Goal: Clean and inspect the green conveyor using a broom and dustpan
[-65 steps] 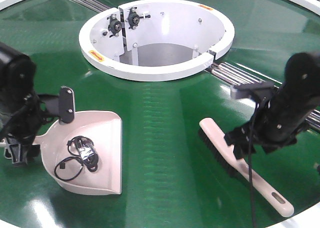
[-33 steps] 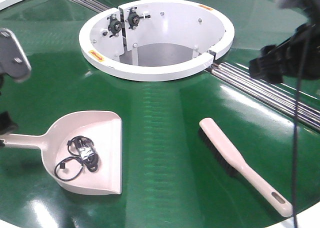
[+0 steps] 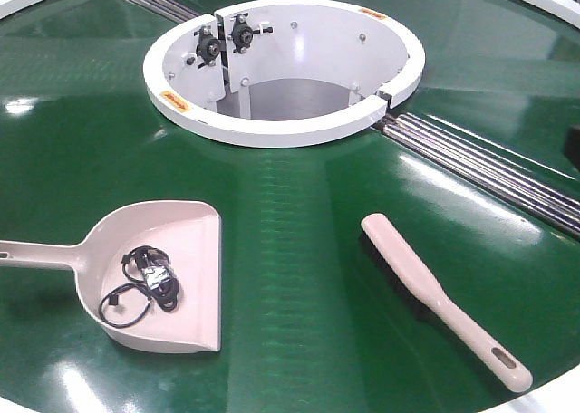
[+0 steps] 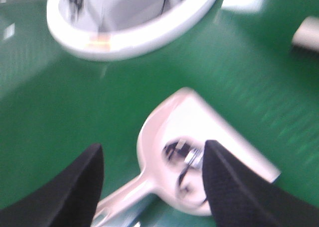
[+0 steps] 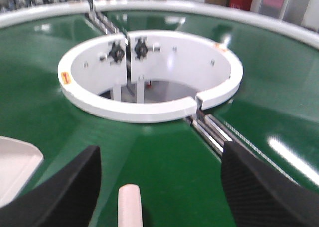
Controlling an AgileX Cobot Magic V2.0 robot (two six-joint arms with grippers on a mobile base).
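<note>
Both end effectors are hovering with fingers apart, the left end effector (image 4: 149,187) over the dustpan (image 3: 172,277), the right end effector (image 5: 159,187) above the broom (image 3: 435,295) tip near the white ring housing (image 3: 272,128).

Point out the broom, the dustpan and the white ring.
broom (image 3: 408,265): front view, flat back of the brush head.
dustpan (image 3: 195,291): front view, bare floor of the scoop near the lip.
white ring (image 3: 272,129): front view, near top edge of the rim.

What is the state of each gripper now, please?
Left gripper: open, holding nothing, above the dustpan.
Right gripper: open, holding nothing, above the broom.
</note>
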